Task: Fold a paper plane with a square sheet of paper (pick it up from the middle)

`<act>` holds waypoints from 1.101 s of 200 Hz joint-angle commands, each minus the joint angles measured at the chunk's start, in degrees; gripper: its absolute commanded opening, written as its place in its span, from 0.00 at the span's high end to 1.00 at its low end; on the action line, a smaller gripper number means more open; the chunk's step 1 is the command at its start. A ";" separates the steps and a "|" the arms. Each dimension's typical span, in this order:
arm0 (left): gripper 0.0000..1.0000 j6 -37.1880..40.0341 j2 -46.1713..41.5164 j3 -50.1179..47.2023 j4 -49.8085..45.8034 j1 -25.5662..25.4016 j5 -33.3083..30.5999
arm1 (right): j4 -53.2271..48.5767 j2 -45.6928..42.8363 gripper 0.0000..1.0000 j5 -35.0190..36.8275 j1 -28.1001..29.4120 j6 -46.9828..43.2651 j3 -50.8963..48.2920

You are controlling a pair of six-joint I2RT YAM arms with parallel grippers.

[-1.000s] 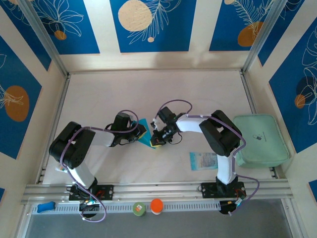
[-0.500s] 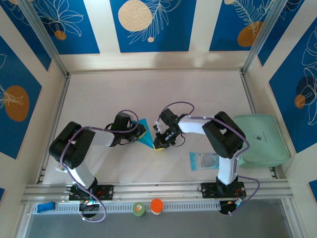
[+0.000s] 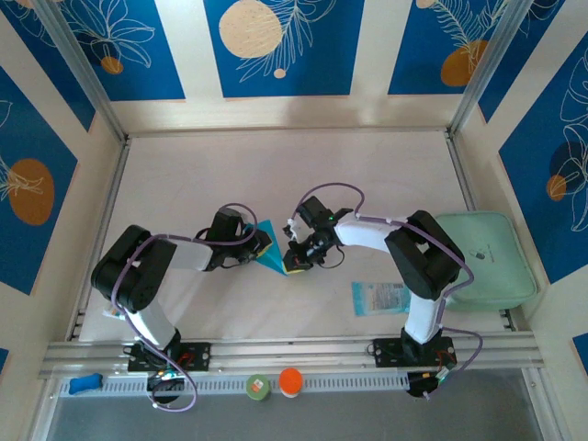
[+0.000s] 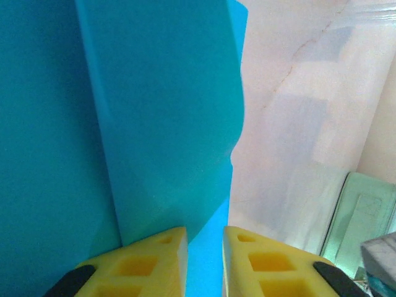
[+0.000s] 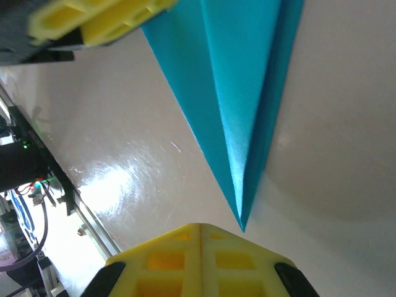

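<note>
The paper plane (image 3: 269, 254) is a cyan dart lying on the table between the two grippers, its sharp tip toward the near side. My left gripper (image 3: 264, 244) sits at its wide left end. In the left wrist view the yellow jaws (image 4: 205, 260) stand a little apart, with the folded paper (image 4: 161, 124) showing in the gap and beyond. My right gripper (image 3: 294, 265) is at the tip. In the right wrist view it (image 5: 200, 228) is shut and empty, and the plane's point (image 5: 238, 93) ends just beyond it. The left fingers (image 5: 99, 15) show at the top left there.
A mint-green rounded pad (image 3: 482, 260) lies at the right edge, also seen as the pad (image 4: 365, 216). A pale printed packet (image 3: 378, 298) lies near the right arm's base. A green cap (image 3: 258, 387), an orange cap (image 3: 290, 380) and a blue item (image 3: 84, 382) sit on the front rail.
The right arm's wrist and elbow have swung a little to the right while its gripper stayed at the plane's tip. The left arm and the paper have not moved.
</note>
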 commanded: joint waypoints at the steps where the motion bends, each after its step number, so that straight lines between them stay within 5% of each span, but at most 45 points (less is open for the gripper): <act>1: 0.76 0.10 3.57 -2.03 -10.78 0.42 -3.77 | -0.17 1.87 0.96 0.15 0.46 -0.47 2.45; 109: 0.75 0.77 0.77 -1.27 -8.44 0.42 -1.40 | -1.77 8.05 0.98 3.43 1.30 -0.57 4.35; 167: 0.66 11.91 -4.49 4.88 -13.05 1.48 -1.13 | -5.53 9.42 0.98 4.20 0.23 -3.03 2.95; 220: 0.65 14.49 -3.16 5.57 -9.95 4.08 1.36 | -5.96 9.08 0.99 3.67 -0.22 -3.64 2.37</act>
